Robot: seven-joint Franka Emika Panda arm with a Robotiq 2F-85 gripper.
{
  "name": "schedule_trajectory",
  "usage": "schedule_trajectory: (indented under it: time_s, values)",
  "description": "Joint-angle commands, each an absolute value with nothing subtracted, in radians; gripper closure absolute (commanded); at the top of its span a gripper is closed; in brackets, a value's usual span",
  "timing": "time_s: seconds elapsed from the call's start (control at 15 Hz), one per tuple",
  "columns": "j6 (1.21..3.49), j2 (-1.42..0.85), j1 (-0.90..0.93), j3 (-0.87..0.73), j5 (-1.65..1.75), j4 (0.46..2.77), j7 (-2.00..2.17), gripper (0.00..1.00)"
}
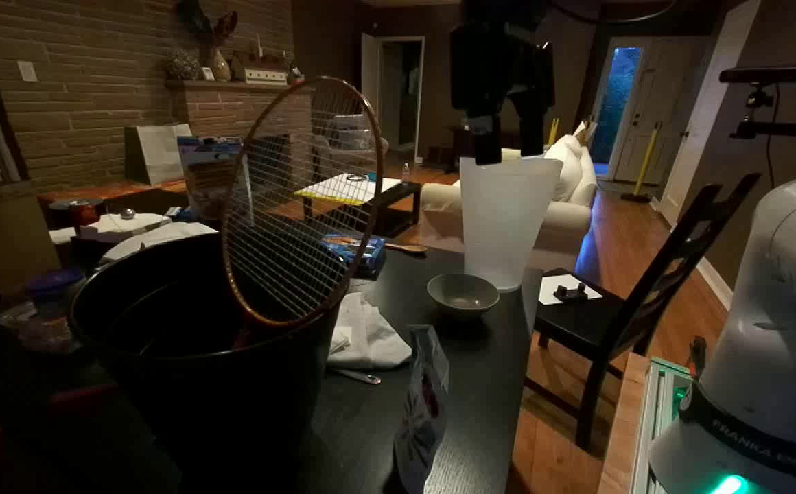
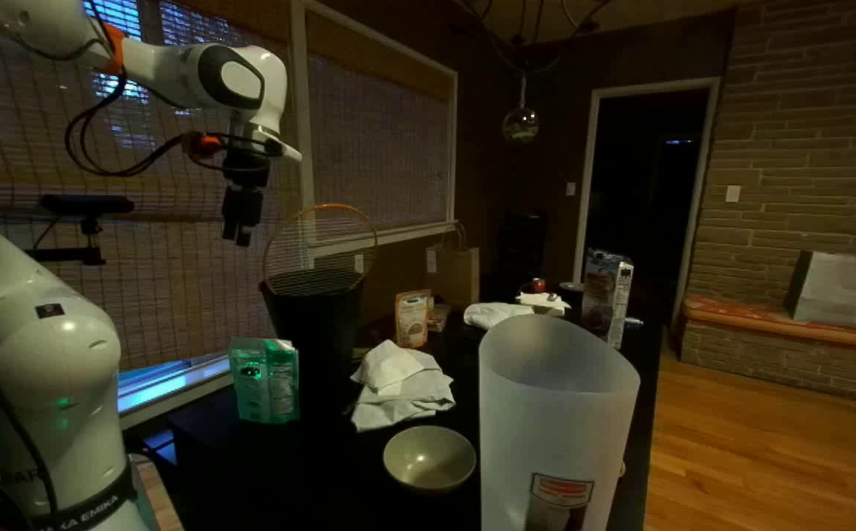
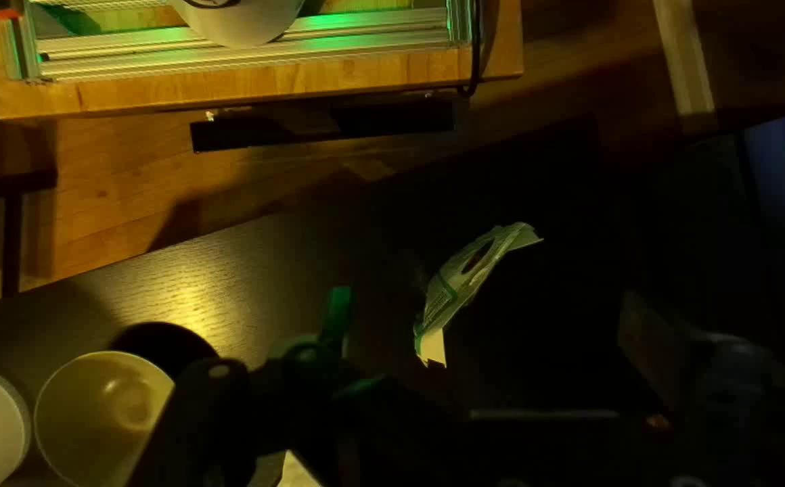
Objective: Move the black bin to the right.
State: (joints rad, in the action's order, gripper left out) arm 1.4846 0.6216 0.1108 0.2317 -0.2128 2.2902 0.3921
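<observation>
The black bin (image 1: pixel 233 405) is tall, with slightly tapered sides, and stands upright on the dark table. It also shows in an exterior view (image 2: pixel 317 332). A racket (image 1: pixel 377 151) stands in it, its head sticking out above the rim (image 2: pixel 325 206). My gripper (image 1: pixel 510 156) points down in the air, empty, with a gap between its fingers. In an exterior view my gripper (image 2: pixel 237 240) hangs higher than the bin, on the robot's side of it, apart from it. The wrist view is too dark to make out the bin or the fingers clearly.
A grey bowl (image 1: pixel 463 296) and a tall white translucent container (image 2: pixel 557 442) stand on the table. A pouch (image 2: pixel 266 383) stands close to the bin; it shows in the wrist view (image 3: pixel 470 277). White cloth (image 2: pixel 402 383) lies beside the bin. A chair (image 1: pixel 597 315) stands by the table.
</observation>
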Motion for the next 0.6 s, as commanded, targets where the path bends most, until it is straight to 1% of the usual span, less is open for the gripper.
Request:
schedule_trajectory:
  time_s: [0.0,0.4,0.53]
  values:
    - [1.482,0.622,0.101,0.238,-0.216,2.288,0.388,0.00]
    - [1.482,0.622,0.101,0.238,-0.216,2.288,0.388,0.00]
    - [1.530,0.627,0.075,0.229,-0.212,2.292,0.418,0.00]
